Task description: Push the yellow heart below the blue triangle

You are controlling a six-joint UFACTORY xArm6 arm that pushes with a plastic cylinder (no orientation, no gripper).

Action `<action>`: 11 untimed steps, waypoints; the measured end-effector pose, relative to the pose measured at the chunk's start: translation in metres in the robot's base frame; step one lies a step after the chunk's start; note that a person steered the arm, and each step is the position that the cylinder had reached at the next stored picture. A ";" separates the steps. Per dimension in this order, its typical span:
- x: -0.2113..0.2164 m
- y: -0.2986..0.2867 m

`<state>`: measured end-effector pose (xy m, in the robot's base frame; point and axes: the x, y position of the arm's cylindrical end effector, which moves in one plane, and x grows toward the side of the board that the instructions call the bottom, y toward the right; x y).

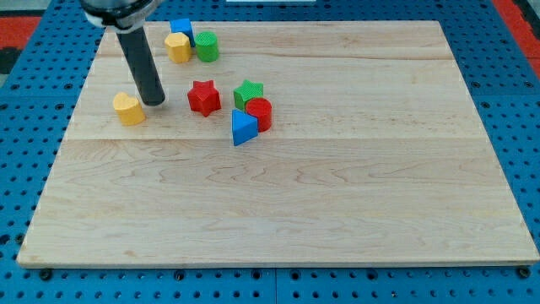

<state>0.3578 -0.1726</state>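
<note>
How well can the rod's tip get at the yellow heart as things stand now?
Probably yes. My tip stands just to the view's right of the yellow heart, with no block between them; the red star lies farther right.

Board (337, 211): pale wood, matt, grain seen. Yellow heart (128, 109) & blue triangle (243, 128): ridged plastic noted. Rod (142, 63): dark, slight sheen.
</note>
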 end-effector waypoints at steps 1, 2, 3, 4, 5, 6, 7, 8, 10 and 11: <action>-0.013 0.024; 0.007 0.059; 0.028 0.075; 0.031 0.067; -0.008 0.010; -0.018 -0.043; 0.021 -0.065; 0.064 -0.030; 0.052 -0.009; 0.058 0.029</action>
<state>0.4159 -0.1436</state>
